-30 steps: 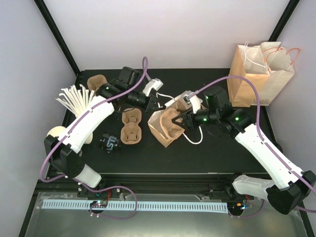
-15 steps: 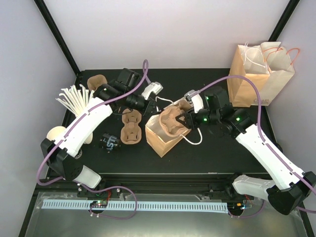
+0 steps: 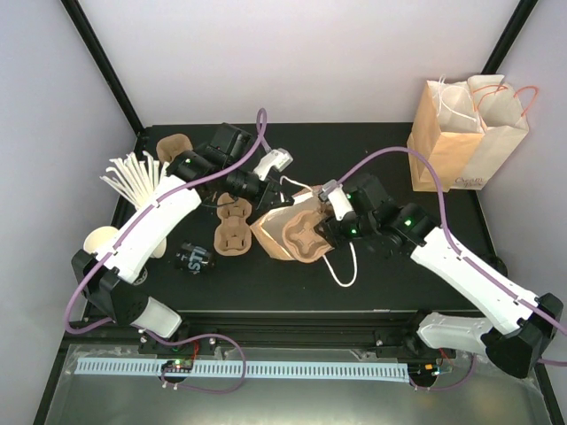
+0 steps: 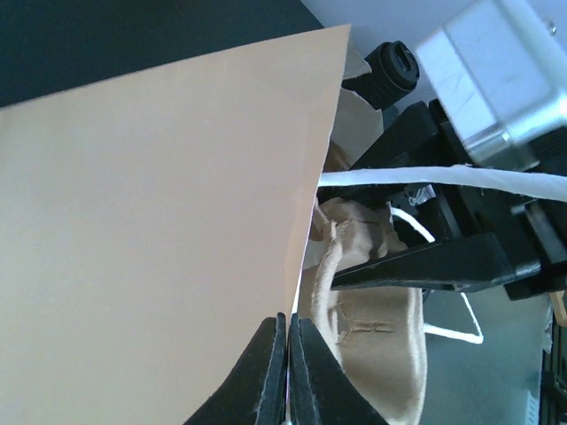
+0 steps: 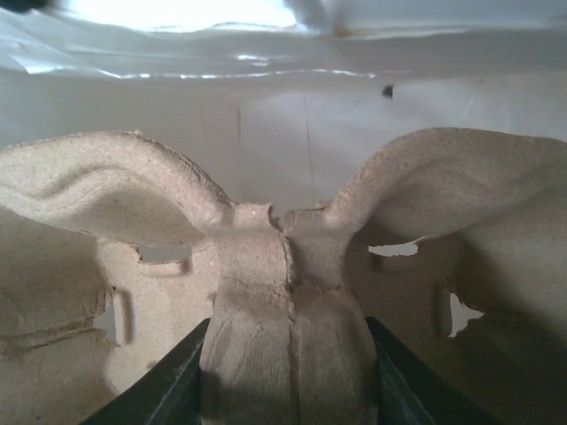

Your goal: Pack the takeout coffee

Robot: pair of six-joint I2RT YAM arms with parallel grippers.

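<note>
**Left arm.** The left gripper (image 4: 290, 324) was closed on the rim of the paper bag (image 4: 159, 230). The thin bag wall was pinched flat between its two black fingers (image 4: 260, 381), with no gap visible.

**Bag.** The paper bag lay on its side near the middle of the black table (image 3: 399, 274), with its mouth turned toward the right arm. One white cord handle (image 3: 347, 266) trailed onto the table in front of it.

**Right arm.** The right gripper (image 5: 288, 336) reached into the bag mouth. Its fingers were narrowed on the centre ridge of a pulp carrier (image 5: 97, 195), one finger on each side of the ridge. The carrier sat partly inside the bag.

**Task item.** The takeout coffee (image 3: 193, 258) was on the table outside the bag, at the front left. It was just beside a loose carrier (image 3: 232, 227) and next to the left forearm. It appeared to lie on its side, though it was too small in the top view to confirm this.

**Other items.**
- Two more bags (image 3: 465, 133) stood upright at the far right corner, well apart from both grippers.
- A fan of white sticks (image 3: 133, 177) lay at the left edge.
</note>
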